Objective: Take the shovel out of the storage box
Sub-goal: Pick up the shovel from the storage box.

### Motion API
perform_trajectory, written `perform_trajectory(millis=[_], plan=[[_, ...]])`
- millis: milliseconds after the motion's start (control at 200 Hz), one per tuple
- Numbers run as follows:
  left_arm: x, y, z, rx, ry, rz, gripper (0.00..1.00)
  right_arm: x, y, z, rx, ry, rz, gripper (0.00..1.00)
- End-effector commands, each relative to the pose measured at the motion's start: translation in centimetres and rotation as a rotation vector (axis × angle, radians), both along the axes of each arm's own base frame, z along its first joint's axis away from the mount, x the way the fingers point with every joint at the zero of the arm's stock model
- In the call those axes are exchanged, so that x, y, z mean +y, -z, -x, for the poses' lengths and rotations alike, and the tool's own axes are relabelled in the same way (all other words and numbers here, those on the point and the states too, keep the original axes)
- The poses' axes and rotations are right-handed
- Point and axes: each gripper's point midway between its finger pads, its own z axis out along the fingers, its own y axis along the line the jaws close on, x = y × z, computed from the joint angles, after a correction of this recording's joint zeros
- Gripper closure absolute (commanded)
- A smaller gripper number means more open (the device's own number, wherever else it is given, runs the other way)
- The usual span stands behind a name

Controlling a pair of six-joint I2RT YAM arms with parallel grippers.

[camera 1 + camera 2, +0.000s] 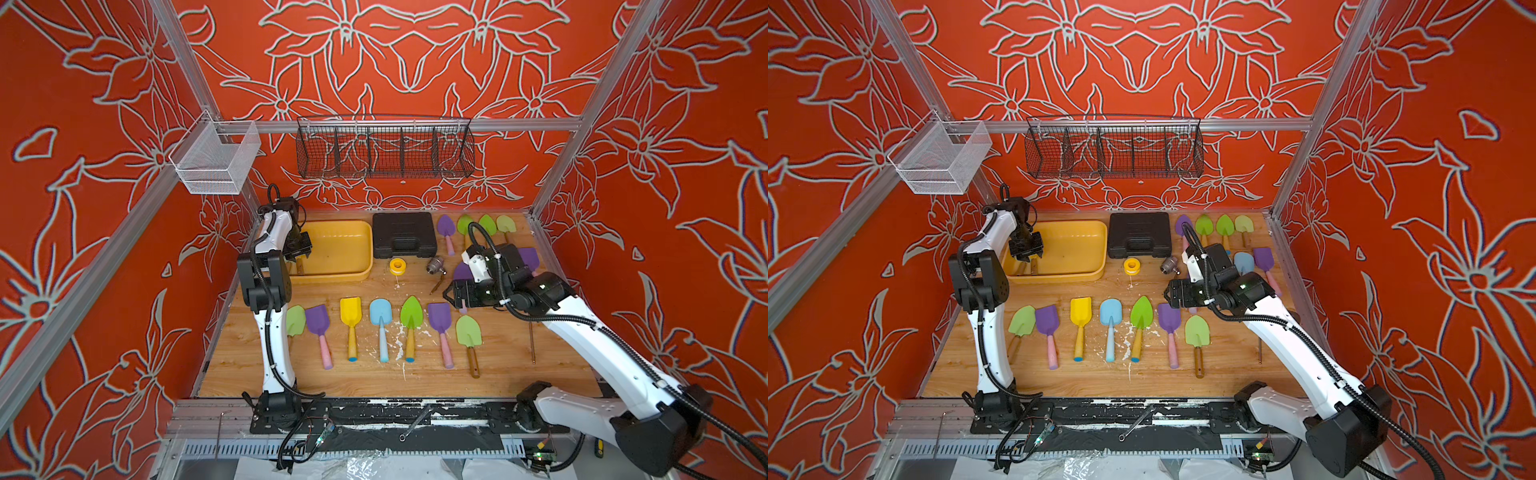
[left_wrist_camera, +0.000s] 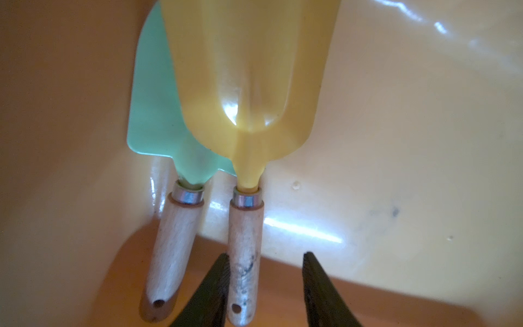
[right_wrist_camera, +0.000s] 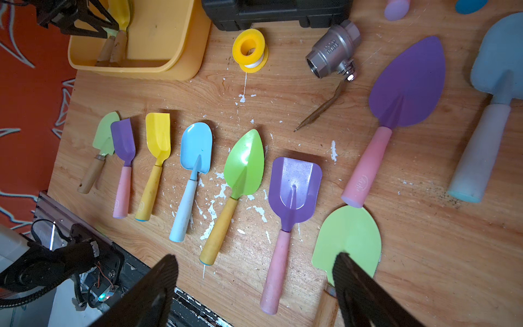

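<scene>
The yellow storage box stands at the back left of the wooden table, just beside the black tool case. Two wooden-handled shovels lie side by side at the end of the box nearest the left arm: the yellow shovel, with its blade overlapping the blade of the mint-green shovel. The left gripper reaches down into the box and straddles the yellow shovel's handle near its end. In the left wrist view one finger lies against the handle while the other stands clear of it, so the jaws are partly closed around the handle but not clamped on it. The right gripper hangs over the right half of the table with its jaws wide apart and nothing between them, above a row of coloured shovels lying on the wood. A yellow spool of sealing tape and a metal ball valve lie between that row and the tool case.
</scene>
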Motion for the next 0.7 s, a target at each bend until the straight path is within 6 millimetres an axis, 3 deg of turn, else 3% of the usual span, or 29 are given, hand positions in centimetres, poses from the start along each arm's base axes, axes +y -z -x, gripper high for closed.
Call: perform_trajectory(millis=[0, 260, 410, 515, 646, 696], plan=[[0.2, 2.5, 1.4, 0.088, -0.009, 0.005, 0.57, 0.4, -1.3, -0.7, -0.029, 0.015, -0.022, 0.12], [-0.3, 4.3, 1.6, 0.110, -0.009, 0.039, 0.65, 0.9, -2.2, -1.6, -0.045, 0.018, -0.035, 0.12], [-0.5, 4.4, 2.0, 0.119, -0.002, 0.049, 0.79, 1.2, -3.1, -2.3, -0.069, 0.013, -0.036, 0.12], [-0.6, 3.1, 1.7, 0.088, 0.003, 0.049, 0.87, 1.2, -3.7, -2.8, -0.086, 0.014, -0.029, 0.12], [-1.0, -0.5, 0.9, 0.001, 0.004, 0.066, 1.00, 1.4, -3.7, -3.2, -0.090, 0.012, -0.030, 0.12], [-1.1, -2.0, 0.7, -0.033, 0.001, 0.071, 1.00, 1.5, -3.6, -3.4, -0.093, 0.012, -0.030, 0.12]])
